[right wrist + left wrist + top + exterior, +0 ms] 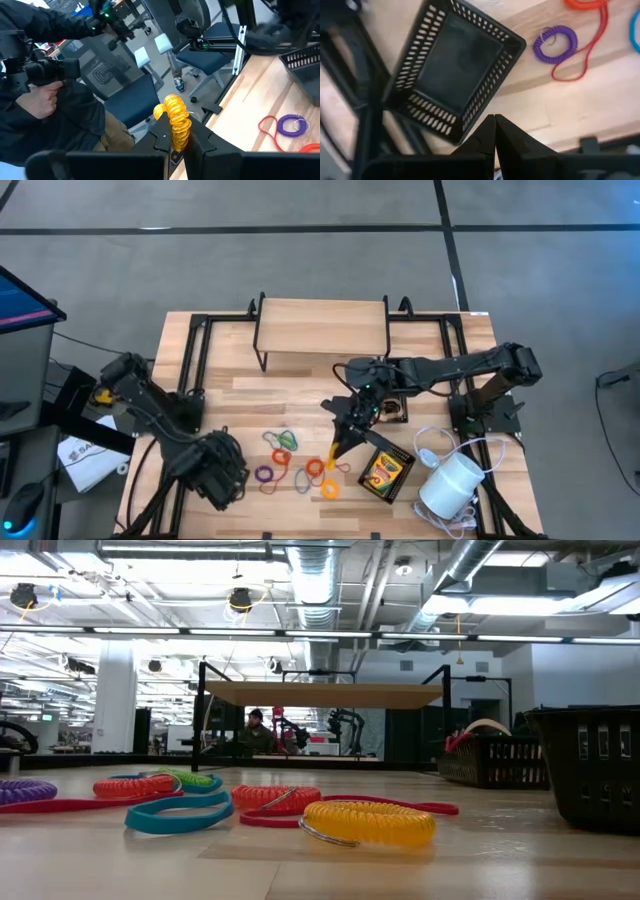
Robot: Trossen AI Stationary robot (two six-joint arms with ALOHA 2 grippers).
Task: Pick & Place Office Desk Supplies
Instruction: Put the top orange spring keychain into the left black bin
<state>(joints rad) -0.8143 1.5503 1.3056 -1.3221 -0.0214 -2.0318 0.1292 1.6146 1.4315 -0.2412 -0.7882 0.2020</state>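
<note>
On my left, the left gripper (494,131) has its fingers pressed together, holding nothing, above the counter (300,385) beside a black mesh tray (454,70). A purple coil (555,44) on a red loop (582,52) lies near that tray. Mid-counter I see more coils scattered: orange (314,468), yellow (330,489) and others. The right gripper (175,142) hangs over them, pinching a yellow coil (177,120) that sticks up between its fingers. Right of it lies a crayon box (385,473), apparently in another black tray, and a white cylinder (451,484).
</note>
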